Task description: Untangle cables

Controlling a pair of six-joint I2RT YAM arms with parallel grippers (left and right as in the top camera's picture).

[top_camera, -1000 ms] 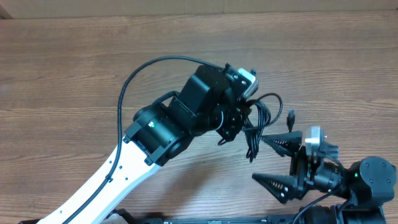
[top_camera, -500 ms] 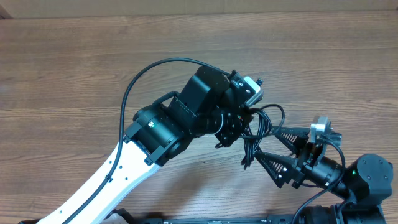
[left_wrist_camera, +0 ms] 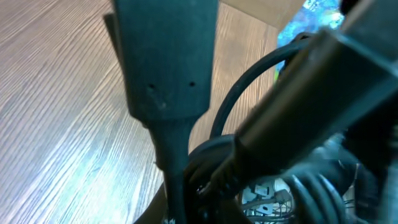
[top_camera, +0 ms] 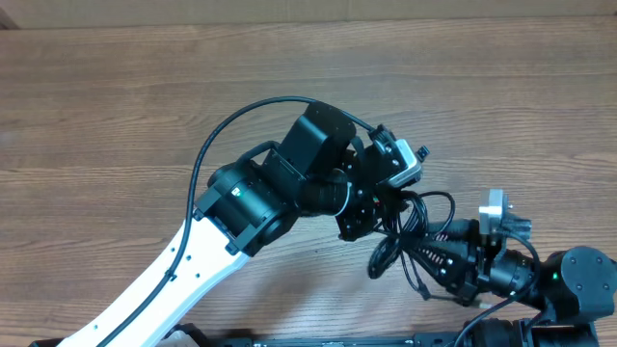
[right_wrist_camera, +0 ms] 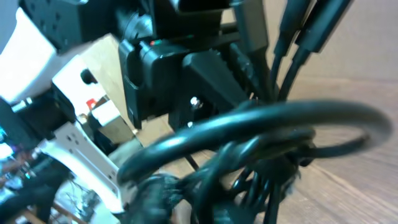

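The cables are thin black cords bunched in loops high above the table, right of centre. My left gripper is shut on the top of the bunch, and the cords hang from it. From the right, my right gripper has its toothed fingers drawn together on the lower strands. In the right wrist view the cables fill the frame in blurred loops right at the jaws. The left wrist view shows a black cord curving close to the lens; its fingertips are hidden.
The wooden table spreads to the left and far side. The left arm's white and black body crosses the lower left, with its thick black wire arching over it. The right arm's base sits at the lower right corner.
My right gripper has stayed nearly in place and its wide jaws have come together on the strands. The left gripper has carried the bunch a little right and toward the near edge.
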